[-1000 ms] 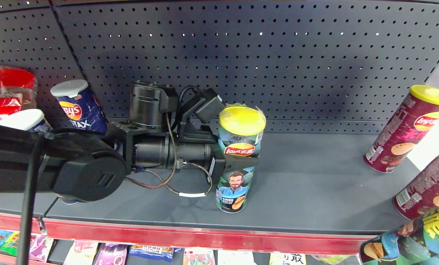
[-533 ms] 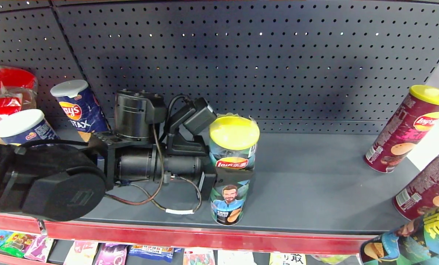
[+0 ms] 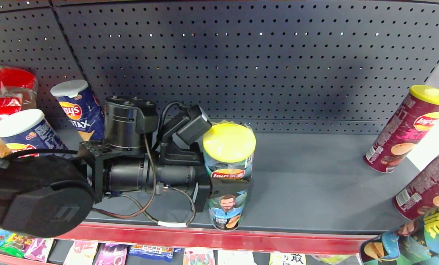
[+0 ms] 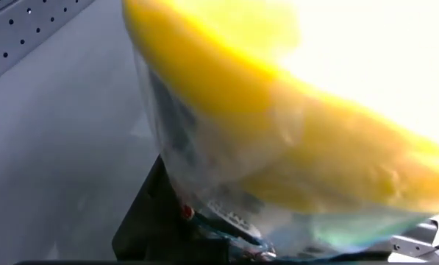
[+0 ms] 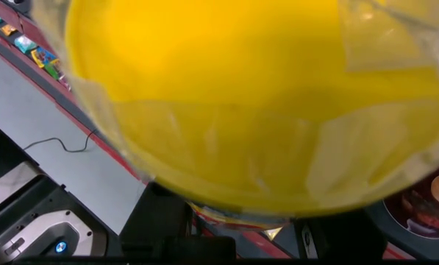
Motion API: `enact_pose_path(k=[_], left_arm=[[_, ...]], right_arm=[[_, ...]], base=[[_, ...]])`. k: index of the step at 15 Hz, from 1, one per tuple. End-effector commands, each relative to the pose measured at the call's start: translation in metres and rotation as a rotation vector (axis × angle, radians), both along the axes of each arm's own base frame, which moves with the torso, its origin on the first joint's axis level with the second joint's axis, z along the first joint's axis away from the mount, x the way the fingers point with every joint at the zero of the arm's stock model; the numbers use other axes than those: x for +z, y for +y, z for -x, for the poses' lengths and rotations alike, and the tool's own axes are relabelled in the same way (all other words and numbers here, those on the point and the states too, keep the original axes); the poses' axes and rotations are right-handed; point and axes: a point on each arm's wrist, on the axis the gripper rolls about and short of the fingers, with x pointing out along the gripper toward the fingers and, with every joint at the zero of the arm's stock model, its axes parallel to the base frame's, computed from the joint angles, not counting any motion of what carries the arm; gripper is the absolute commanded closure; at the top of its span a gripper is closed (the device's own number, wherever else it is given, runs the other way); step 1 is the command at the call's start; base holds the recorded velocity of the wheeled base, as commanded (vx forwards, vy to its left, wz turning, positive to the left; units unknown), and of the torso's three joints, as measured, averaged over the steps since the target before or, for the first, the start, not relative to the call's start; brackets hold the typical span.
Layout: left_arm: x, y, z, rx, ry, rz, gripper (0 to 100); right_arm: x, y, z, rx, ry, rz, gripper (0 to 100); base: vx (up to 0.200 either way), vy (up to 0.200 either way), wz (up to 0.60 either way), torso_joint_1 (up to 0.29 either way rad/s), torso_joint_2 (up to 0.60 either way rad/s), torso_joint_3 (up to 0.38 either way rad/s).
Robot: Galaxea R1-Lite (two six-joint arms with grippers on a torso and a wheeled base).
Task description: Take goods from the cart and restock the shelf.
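Two yellow-lidded chip cans are sitting in the tools. The left tool [image 3: 229, 184] is gripping the first chip can [image 3: 228, 170] around the middle of its green-and-blue label. Its dark fingers are closed narrowly against both sides, and the arm is lying along the shelf [image 3: 315, 187] from the robot's left. That can is standing nearly upright, leaning slightly. Its yellow lid is sitting above the tool and its base just behind the red front rail [image 3: 263, 240]. I cannot tell whether the base is touching the shelf board. In the left wrist view the lid is looming right in front of the camera, with one dark finger pressing the can's side below it.

The right tool [image 5: 248, 234] is holding the second chip can [image 5: 241, 96] the same way, with dark fingers showing on either side just under its yellow lid. In the head view this can is lying tilted at the robot's far right, in front of the red rail's right end.

Behind the left arm, a rear blue chip can [image 3: 80, 110] and a nearer blue chip can [image 3: 26, 129], both white-lidded, are leaning near the pegboard [image 3: 241, 55], beside a red snack bag [image 3: 6, 84]. A maroon chip can [image 3: 407, 129] and a nearer maroon can [image 3: 425, 187] are occupying the shelf's right end, well apart from the first chip can. Small packets [image 3: 149, 254] are showing under the rail.
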Motion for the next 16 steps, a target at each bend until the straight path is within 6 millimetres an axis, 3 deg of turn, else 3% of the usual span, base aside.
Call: enact_pose_path(k=[1,7,11,16], left_arm=[[0.000,0.000,0.000,0.001,-0.001,0.000,0],[-0.001,0.010,0.010,0.013,0.005,-0.007,0],[-0.004,0.047,0.041,0.062,0.016,-0.021,0],[-0.009,0.083,0.068,0.190,0.007,-0.042,0]], right_arm=[[0.000,0.000,0.000,0.001,0.001,0.001,100],[0.004,0.003,-0.006,0.005,0.011,0.005,100],[0.026,0.016,-0.033,0.021,0.042,0.020,100],[0.033,0.039,-0.072,0.072,0.127,0.059,100]], base=[[0.000,0.000,0.00,0.000,0.00,0.000],[0.000,0.000,0.00,0.000,0.00,0.000],[0.000,0.000,0.00,0.000,0.00,0.000],[0.000,0.000,0.00,0.000,0.00,0.000]])
